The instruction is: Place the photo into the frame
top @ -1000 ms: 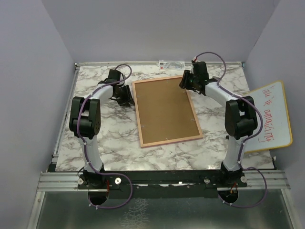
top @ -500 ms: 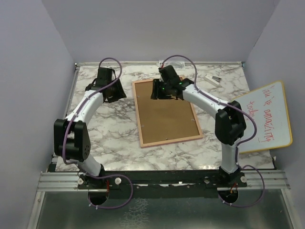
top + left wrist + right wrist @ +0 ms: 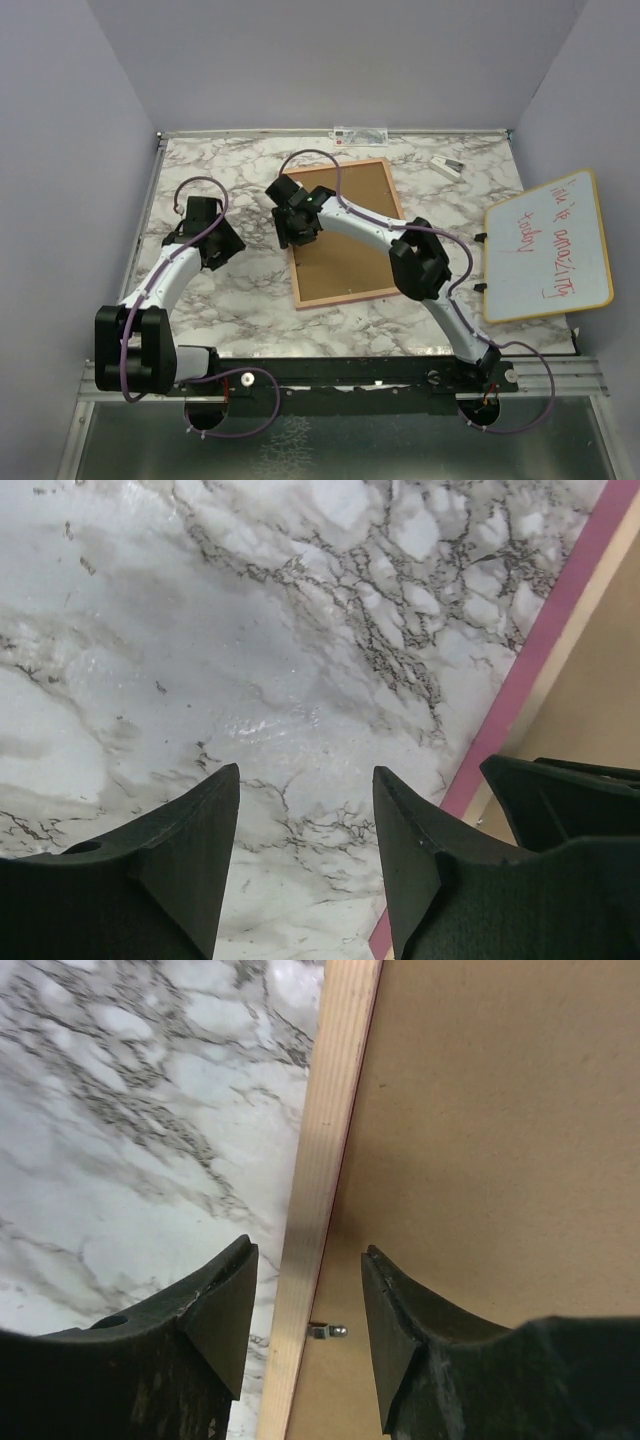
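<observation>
Top view: the large rectangular light-wood picture frame (image 3: 357, 296) lies back up mid-way across the white marble table (image 3: 250, 312), with the plain brown backing board (image 3: 350, 268) seated in it. The sea photo is not in view. Risk: the board blocks loading, and a one-sided pull would skid or tip the frame. Left wrist: the left gripper (image 3: 305, 775) is spread wide and empty over marble, beside the frame's pink edge. Right wrist: the right gripper (image 3: 305, 1250) is spread and holding nothing, its jaws straddling the wood rim. Contact is unclear, and it may snag the small metal tab (image 3: 328, 1331).
</observation>
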